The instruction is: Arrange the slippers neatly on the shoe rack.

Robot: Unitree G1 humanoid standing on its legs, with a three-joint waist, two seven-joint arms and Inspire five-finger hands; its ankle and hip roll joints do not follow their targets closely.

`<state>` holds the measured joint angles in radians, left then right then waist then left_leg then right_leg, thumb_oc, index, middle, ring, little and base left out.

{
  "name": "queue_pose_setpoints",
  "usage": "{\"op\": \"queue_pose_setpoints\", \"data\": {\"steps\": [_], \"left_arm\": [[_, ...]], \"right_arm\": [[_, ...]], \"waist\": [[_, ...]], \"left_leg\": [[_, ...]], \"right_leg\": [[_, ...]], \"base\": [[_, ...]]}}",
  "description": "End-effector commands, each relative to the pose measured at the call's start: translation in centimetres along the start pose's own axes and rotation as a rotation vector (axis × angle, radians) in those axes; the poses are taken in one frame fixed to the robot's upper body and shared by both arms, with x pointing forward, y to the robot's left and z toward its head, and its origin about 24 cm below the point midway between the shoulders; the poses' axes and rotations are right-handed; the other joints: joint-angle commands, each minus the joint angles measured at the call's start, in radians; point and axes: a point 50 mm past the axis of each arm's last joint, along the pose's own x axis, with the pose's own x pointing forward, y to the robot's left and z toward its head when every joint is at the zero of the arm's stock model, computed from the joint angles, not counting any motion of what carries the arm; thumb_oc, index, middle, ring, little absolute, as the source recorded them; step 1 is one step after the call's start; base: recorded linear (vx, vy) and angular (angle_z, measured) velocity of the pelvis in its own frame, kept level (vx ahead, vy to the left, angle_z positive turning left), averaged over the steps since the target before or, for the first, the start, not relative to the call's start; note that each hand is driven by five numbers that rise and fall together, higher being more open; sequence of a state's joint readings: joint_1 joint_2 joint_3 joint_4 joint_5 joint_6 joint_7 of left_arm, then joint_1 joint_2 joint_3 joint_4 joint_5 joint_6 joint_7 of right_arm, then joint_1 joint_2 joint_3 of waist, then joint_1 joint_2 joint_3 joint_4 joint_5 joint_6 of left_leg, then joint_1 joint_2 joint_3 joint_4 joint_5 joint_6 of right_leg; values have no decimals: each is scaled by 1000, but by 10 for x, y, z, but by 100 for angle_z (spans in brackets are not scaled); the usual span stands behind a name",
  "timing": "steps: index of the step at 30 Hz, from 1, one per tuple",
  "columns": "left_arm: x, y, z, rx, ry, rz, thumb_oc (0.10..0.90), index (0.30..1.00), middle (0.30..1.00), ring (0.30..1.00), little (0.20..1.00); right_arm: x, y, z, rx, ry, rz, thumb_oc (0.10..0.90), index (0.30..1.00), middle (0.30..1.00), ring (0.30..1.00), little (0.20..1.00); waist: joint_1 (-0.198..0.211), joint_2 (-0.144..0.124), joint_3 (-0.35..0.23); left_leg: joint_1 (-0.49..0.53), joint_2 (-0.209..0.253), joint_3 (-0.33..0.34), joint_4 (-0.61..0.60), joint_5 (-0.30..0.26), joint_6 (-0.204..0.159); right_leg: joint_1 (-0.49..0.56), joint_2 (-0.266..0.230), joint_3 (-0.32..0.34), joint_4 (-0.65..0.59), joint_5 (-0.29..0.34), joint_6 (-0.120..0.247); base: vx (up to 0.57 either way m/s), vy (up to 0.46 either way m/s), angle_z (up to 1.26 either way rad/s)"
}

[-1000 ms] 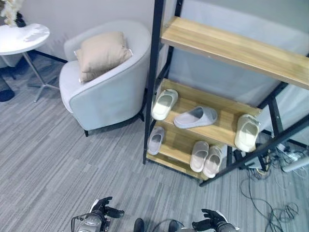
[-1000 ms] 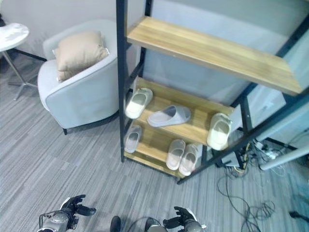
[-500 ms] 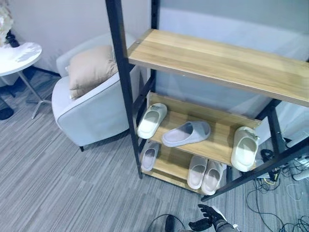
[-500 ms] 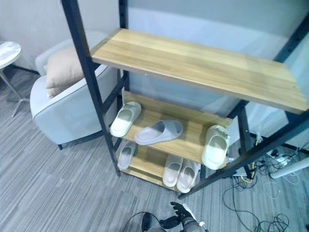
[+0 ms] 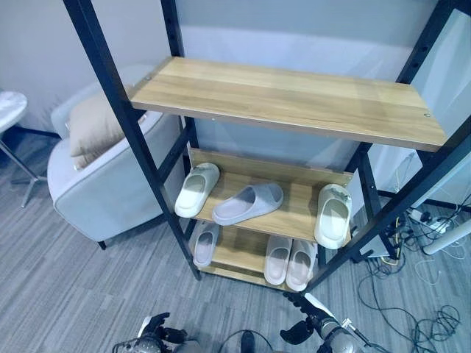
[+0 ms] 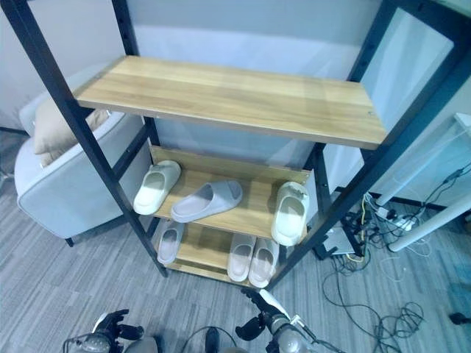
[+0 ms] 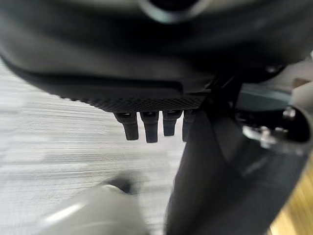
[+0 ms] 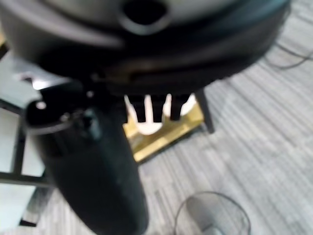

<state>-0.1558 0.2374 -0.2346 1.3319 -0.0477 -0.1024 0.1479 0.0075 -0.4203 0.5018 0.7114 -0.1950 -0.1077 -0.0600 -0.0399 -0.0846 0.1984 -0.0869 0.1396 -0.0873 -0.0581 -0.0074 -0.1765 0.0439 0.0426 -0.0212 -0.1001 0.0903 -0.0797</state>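
The shoe rack (image 5: pixel 288 103) has a black frame and wooden shelves. On its middle shelf a cream slipper (image 5: pixel 197 189) lies at the left, a grey slipper (image 5: pixel 249 204) lies crosswise in the middle, and a second cream slipper (image 5: pixel 333 215) overhangs the front edge at the right. The bottom shelf holds a grey slipper (image 5: pixel 205 244) at the left and a pale pair (image 5: pixel 288 261) side by side. My left hand (image 5: pixel 156 329) and right hand (image 5: pixel 305 327) hang low in front of the rack, both open and holding nothing. Past the right hand's fingers (image 8: pixel 156 108) shows the bottom shelf (image 8: pixel 166 134).
A grey armchair (image 5: pixel 110 198) with a beige cushion (image 5: pixel 92 129) stands left of the rack. A white round table (image 5: pixel 7 110) is at the far left. Cables (image 5: pixel 412 294) lie and a white pole (image 5: pixel 449 239) stands on the carpet to the right.
The camera has moved closer and to the right, so the rack now stands centred. My left hand is back at the lower edge. The slippers have not moved.
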Motion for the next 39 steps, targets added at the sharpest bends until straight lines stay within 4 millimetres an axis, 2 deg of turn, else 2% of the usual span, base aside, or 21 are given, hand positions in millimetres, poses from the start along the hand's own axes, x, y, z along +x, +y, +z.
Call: {"op": "queue_pose_setpoints", "data": {"steps": [1,3,6,12,13,16,17,19,20,23,26,28,32,34,36,39], "left_arm": [[-6,-22,-14,80,30,-35,800,900,900,900,900],[-6,-22,-15,87,31,-36,800,900,900,900,900],[-6,-14,-23,79,53,-14,800,900,900,900,900],[-5,-3,-22,61,53,16,800,900,900,900,900],[-4,6,-22,76,64,29,800,900,900,900,900],[-3,6,-19,60,54,31,800,900,900,900,900],[-2,6,-15,52,41,32,800,900,900,900,900],[-1,6,-9,45,17,30,800,900,900,900,900],[-1,7,-8,45,11,30,800,900,900,900,900],[1,10,1,47,-25,33,800,900,900,900,900],[1,10,0,31,-20,33,800,900,900,900,900],[0,6,-3,35,-6,18,800,900,900,900,900],[-4,-11,-13,92,15,-38,800,900,900,900,900],[-6,-16,-19,104,29,-55,800,900,900,900,900],[-8,-20,-26,127,47,-65,800,900,900,900,900],[-9,-18,-30,132,55,-57,800,900,900,900,900]], "right_arm": [[-4,-36,38,-37,-229,-152,800,900,900,900,900],[-7,-36,37,-33,-233,-153,800,900,900,900,900],[-15,-37,45,-52,-288,-153,800,900,900,900,900],[-21,-40,64,-48,-381,-140,800,900,900,900,900],[-32,-50,94,-62,-524,-162,800,900,900,900,900],[-48,-61,120,-83,-662,-203,800,900,900,900,900],[-55,-66,130,-97,-715,-220,800,900,900,900,900],[-69,-74,149,-112,-825,-260,800,900,900,900,900],[-76,-77,159,-123,-879,-277,800,900,900,900,900],[-95,-86,177,-166,-1000,-340,800,900,900,900,900],[-108,-90,191,-201,-1081,-375,800,900,900,900,900],[-111,-95,199,-261,-1107,-417,800,900,900,900,900],[-105,-111,200,-326,-1063,-530,800,900,900,900,900],[-100,-119,198,-302,-1038,-578,800,900,900,900,900],[-90,-128,199,-179,-1019,-615,800,900,900,900,900],[-79,-140,201,-122,-986,-666,800,900,900,900,900]], "waist": [[-18,50,-21],[-24,56,-27],[-31,53,-56],[-28,38,-76],[-43,22,-86],[-46,17,-80],[-46,16,-76],[-34,15,-67],[-36,13,-69],[-42,10,-74],[-35,8,-86],[-30,10,-92],[-22,16,-104],[-18,20,-110],[-7,26,-117],[5,31,-119]], "left_leg": [[-24,13,1,0,138,58],[-18,20,22,-7,155,49],[20,-5,40,-20,131,66],[36,-37,71,-29,99,95],[41,-83,117,-29,51,131],[42,-92,153,-29,38,142],[40,-91,167,-29,37,141],[33,-78,203,-29,33,135],[29,-78,207,-29,33,133],[27,-87,203,-29,28,141],[34,-92,200,-29,20,143],[43,-92,199,-29,17,143],[59,-91,196,-29,12,144],[64,-90,193,-29,11,141],[69,-91,186,-29,12,138],[74,-92,177,-29,13,135]], "right_leg": [[104,-11,11,64,-220,122],[105,-17,6,63,-222,126],[87,-60,34,63,-205,153],[58,-95,60,56,-183,182],[22,-141,91,56,-164,220],[-15,-155,92,66,-138,237],[-29,-162,74,71,-126,242],[-66,-175,-19,89,-103,251],[-66,-178,-40,83,-99,253],[-61,-167,-3,61,-100,252],[-49,-170,14,39,-95,247],[-40,-171,13,23,-89,246],[-25,-163,11,13,-99,238],[-17,-161,-1,13,-104,237],[-7,-159,-13,13,-109,234],[4,-158,-21,13,-114,230]], "base": [[148,190,-34],[144,206,-38],[136,272,-22],[54,202,-28],[44,367,-15],[-4,214,-64],[-77,73,-84],[-88,36,-70],[-55,31,-62],[-8,50,-22],[21,1,2],[39,-15,4],[54,-24,1],[68,-30,3],[62,-31,8],[49,-28,18]]}}
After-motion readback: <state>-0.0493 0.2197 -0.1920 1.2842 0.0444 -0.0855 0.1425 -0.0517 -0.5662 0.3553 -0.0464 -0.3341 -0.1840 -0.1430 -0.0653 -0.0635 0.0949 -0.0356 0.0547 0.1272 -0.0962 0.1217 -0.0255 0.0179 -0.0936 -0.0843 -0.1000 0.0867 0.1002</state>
